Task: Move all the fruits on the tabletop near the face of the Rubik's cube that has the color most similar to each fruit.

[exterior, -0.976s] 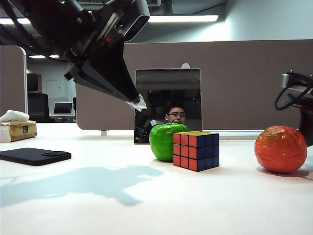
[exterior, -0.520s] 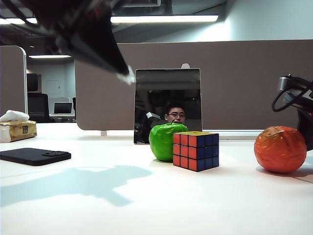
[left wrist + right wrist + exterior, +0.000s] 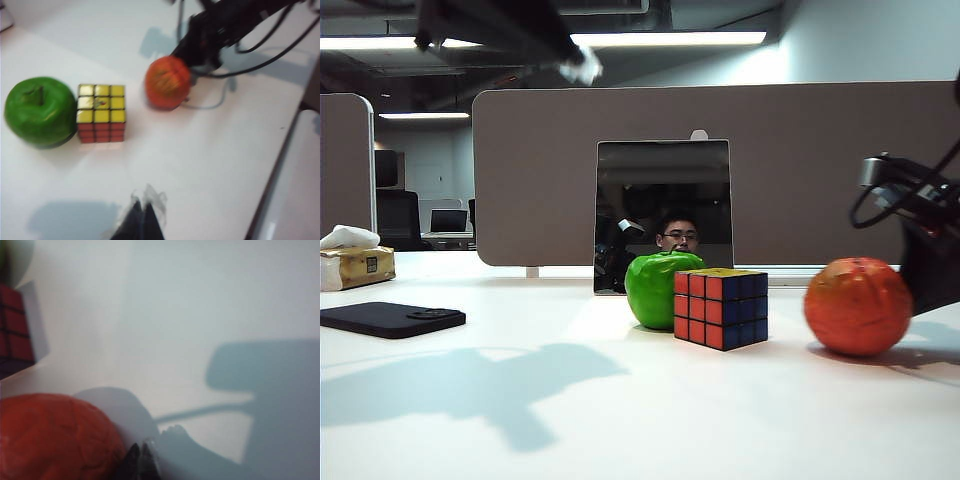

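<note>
Orange fruit [image 3: 858, 306], seemingly against right gripper [image 3: 141, 456]

Apple [image 3: 663, 289]: glossy green, plastic look. Orange fruit [image 3: 858, 306]: wrinkled skin, slight sheen. Cube [image 3: 720, 307]: smooth coloured squares, black plastic edges. Desk [image 3: 620, 410]: smooth white, matt. Phone [image 3: 390, 318]: matt black. Panel [image 3: 663, 200]: dark, mirror-glossy.

We're in an open-plan office: grey cubicle partition [image 3: 720, 170] behind the white desk [image 3: 620, 420], ceiling strip lights [image 3: 670, 38], laptop [image 3: 449, 220] at another workstation, tissue box [image 3: 355, 262].
</note>
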Action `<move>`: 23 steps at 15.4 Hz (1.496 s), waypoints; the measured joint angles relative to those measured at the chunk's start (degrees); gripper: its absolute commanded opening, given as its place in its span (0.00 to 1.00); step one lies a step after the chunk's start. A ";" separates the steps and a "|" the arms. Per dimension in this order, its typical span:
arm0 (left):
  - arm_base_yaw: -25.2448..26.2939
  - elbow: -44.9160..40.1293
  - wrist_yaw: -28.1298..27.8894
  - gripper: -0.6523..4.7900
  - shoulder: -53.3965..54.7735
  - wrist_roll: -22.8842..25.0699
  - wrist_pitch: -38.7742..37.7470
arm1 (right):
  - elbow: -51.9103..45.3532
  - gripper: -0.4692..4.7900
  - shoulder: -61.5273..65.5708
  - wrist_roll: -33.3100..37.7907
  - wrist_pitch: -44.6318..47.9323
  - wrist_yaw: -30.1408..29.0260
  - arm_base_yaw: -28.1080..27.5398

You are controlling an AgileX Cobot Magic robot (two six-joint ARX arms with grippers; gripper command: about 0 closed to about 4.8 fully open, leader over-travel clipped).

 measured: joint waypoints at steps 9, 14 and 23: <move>-2.69 0.00 -0.87 0.11 -2.91 0.02 -5.68 | 0.02 0.09 0.00 -0.09 -6.84 -2.56 14.67; -2.69 0.00 -2.25 0.11 -2.91 0.04 -6.01 | 0.02 0.09 -0.24 -1.77 -2.54 9.18 16.09; -2.69 0.00 -2.25 0.11 -2.91 0.04 -6.01 | 0.02 0.09 -0.24 -1.51 -1.11 1.07 16.15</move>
